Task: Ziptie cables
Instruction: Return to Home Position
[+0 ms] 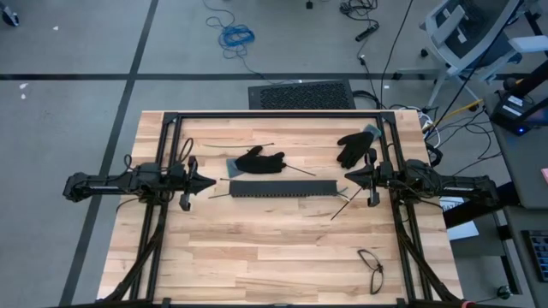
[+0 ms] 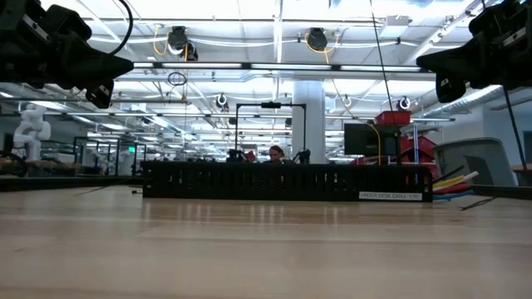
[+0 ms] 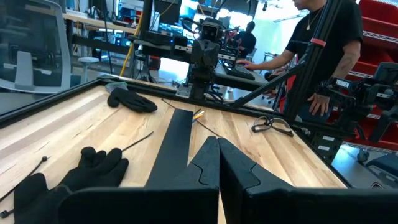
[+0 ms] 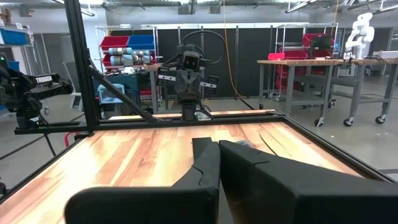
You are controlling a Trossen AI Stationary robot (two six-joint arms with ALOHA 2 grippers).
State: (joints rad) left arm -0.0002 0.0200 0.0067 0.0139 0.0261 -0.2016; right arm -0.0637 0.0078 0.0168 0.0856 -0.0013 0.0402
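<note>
The cables (image 1: 371,267) lie at the right end of the long black bar; the left wrist view shows them too (image 3: 272,124). My left gripper (image 1: 211,181) hovers shut at the table's left side, pointing level toward the middle. My right gripper (image 1: 348,176) hovers shut at the right side, facing it. In each wrist view the two dark fingers meet with nothing between them, the left gripper (image 3: 219,163) and the right gripper (image 4: 219,163). Neither gripper touches the cables.
A long black slotted bar (image 1: 272,189) lies across the middle between the grippers. One black glove (image 1: 259,161) lies just behind it, another (image 1: 357,147) at the far right. Thin black strips (image 1: 342,205) lie beside the bar. A person (image 3: 323,50) stands beyond the table.
</note>
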